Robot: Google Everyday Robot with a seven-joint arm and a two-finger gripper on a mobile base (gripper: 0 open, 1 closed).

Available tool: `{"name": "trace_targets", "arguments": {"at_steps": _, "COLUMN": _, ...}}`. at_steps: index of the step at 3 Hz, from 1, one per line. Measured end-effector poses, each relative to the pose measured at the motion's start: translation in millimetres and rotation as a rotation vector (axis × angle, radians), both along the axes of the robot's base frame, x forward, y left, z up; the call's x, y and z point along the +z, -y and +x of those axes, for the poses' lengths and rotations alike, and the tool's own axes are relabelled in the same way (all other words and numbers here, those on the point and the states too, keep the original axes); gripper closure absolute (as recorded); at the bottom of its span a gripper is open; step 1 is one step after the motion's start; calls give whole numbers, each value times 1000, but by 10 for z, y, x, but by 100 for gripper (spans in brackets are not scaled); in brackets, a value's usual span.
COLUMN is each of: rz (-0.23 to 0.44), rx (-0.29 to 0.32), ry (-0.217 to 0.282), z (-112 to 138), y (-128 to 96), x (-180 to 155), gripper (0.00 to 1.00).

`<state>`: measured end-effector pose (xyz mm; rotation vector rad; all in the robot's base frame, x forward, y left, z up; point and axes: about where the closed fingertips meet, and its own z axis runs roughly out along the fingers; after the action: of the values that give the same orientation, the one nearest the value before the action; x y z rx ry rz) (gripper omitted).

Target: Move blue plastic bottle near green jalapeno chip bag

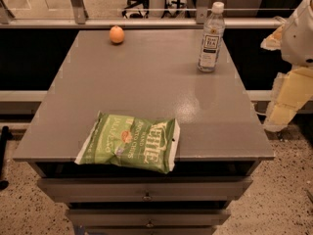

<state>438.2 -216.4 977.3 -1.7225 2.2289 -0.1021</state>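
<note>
The blue plastic bottle (211, 37) is clear with a white cap and a white label. It stands upright at the back right of the grey table (146, 82). The green jalapeno chip bag (130, 142) lies flat at the table's front edge, left of centre, and slightly overhangs the edge. My gripper (282, 112) hangs off the table's right side, beyond its edge. It is well apart from the bottle and well above the table top, and it holds nothing that I can see.
A small orange fruit (116, 35) sits at the back left of the table. Drawers (146, 196) run below the table front. A railing and glass panel (146, 13) stand behind the table. Speckled floor lies on the right.
</note>
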Motion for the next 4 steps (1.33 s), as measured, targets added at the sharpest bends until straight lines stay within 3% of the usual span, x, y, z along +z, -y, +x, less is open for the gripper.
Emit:
{"name": "trace_targets", "arguments": {"at_steps": 1, "rz": 0, "rx": 0, "ry": 0, "z": 0, "y": 0, "x": 0, "gripper": 0}}
{"name": "trace_targets", "arguments": {"at_steps": 2, "rz": 14, "rx": -4, "ry": 42, "z": 164, "y": 42, "x": 7, "gripper": 0}}
{"name": "trace_targets", "arguments": {"at_steps": 3, "rz": 51, "rx": -22, "ry": 110, "z": 602, "y": 104, "x": -53, "gripper": 0}}
{"name": "trace_targets", "arguments": {"at_steps": 4, "rz": 127, "rx": -53, "ry": 182, "z": 1225, "y": 128, "x": -150, "gripper": 0}}
